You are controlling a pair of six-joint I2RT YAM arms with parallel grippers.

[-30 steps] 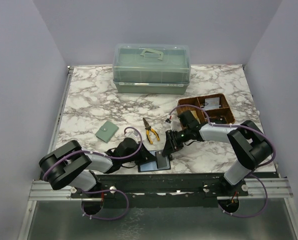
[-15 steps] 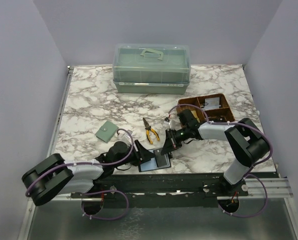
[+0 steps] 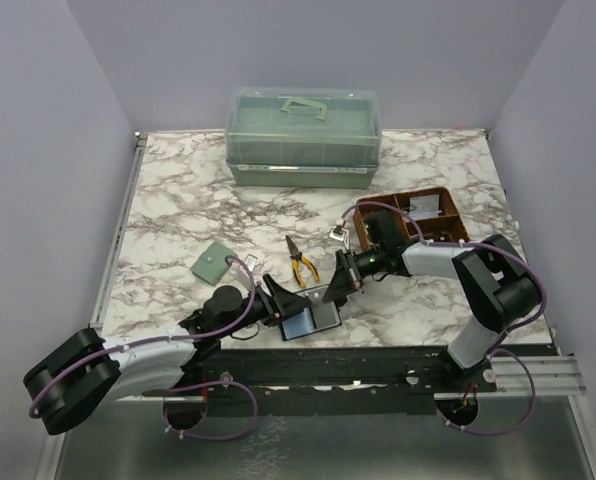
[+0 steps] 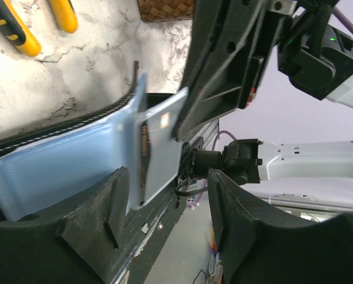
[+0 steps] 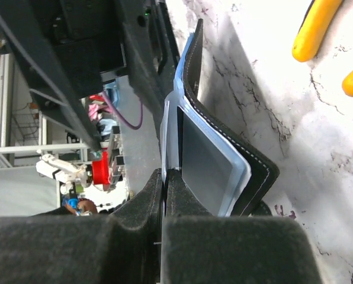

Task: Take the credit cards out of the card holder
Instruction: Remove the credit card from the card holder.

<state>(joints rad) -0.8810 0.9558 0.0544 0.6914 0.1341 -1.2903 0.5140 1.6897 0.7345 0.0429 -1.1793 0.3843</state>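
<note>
Near the front edge of the surface (image 3: 178,200), pinching a credit card (image 4: 164,139) in the open card holder (image 5: 254,171) with right end effector (image 5: 163,177), left end effector (image 4: 167,174) spread.

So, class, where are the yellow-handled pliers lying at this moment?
In the top view the pliers lie mid-table, right of the green wallet and just beyond the open card holder.

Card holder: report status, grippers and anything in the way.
Right gripper shut on a credit card, partly out of the open card holder. Left gripper open, straddling its flap. Pliers beside, apart; nothing blocking.
</note>
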